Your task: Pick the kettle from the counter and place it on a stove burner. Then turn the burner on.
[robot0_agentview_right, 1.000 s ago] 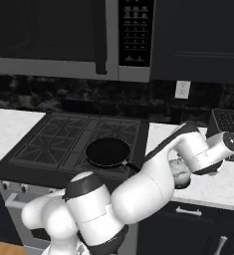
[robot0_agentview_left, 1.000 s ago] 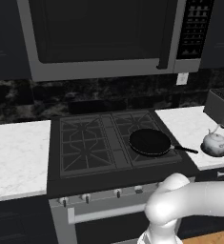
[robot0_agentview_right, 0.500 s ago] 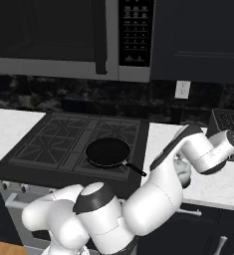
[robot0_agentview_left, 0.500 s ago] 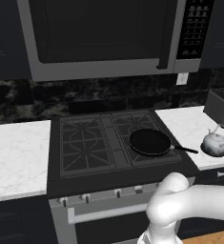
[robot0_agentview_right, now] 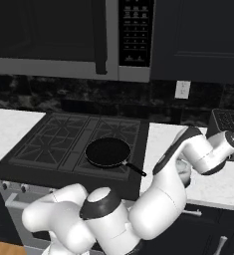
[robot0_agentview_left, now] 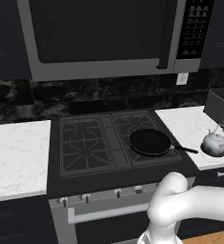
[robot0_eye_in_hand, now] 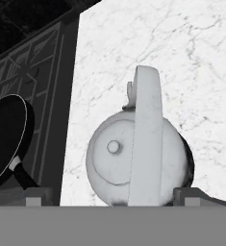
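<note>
The kettle (robot0_eye_in_hand: 136, 161) stands upright on the counter (robot0_eye_in_hand: 191, 57), just right of the cooktop edge, well apart from the frying pan (robot0_agentview_left: 149, 141) that sits on the front right part of the grate. From the base, I see the kettle (robot0_agentview_left: 215, 144) near the counter's front edge, with the toaster (robot0_agentview_right: 229, 125) behind it. In the hand view the tool (robot0_eye_in_hand: 112, 196) hovers above the kettle with its jaws spread wide, one tip on each side of the body, holding nothing. The pale handle (robot0_eye_in_hand: 145, 139) arches across the top of the lid, running lengthwise up the view, so the jaws straddle it across its thin dimension. I judge the step in hand to be the descent to grasp. To do it well, I keep the handle centred between the tips, lower straight down until the pads flank the handle's crown rather than the rounded body, then close squarely. A grip on the curved body would likely slip. The stove burner (robot0_agentview_left: 84, 143) on the left is free; the pan blocks the front right one, so I plan the carry toward an unoccupied grate.
</note>
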Tool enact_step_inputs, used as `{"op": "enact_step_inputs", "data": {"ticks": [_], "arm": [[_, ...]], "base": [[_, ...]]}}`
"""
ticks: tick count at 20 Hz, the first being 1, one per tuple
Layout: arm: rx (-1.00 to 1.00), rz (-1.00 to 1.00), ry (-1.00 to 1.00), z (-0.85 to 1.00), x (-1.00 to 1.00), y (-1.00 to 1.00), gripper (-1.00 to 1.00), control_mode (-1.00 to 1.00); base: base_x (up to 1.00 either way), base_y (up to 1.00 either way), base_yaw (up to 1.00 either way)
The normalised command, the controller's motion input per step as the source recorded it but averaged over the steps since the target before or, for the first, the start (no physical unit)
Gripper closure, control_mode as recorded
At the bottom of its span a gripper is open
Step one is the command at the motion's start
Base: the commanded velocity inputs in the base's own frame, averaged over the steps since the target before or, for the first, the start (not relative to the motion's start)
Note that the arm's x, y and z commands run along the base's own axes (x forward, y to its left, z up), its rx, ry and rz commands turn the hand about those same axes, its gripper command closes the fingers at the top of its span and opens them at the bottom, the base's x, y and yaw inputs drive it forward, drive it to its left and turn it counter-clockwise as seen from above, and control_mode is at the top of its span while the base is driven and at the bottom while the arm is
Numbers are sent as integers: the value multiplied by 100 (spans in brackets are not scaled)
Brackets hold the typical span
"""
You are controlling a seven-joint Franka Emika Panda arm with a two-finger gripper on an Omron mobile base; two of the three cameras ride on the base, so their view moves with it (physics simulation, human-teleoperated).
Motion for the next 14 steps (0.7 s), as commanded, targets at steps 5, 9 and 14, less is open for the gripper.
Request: {"op": "enact_step_inputs", "data": {"ticks": [5, 9, 14], "arm": [[0, 9, 0, -7, 14, -10, -100, -100], [0, 8, 0, -7, 12, -12, -100, -100], [0, 7, 0, -4, 3, -17, -100, -100]], "base": [[0, 0, 0], [0, 0, 0], [0, 0, 0]]}}
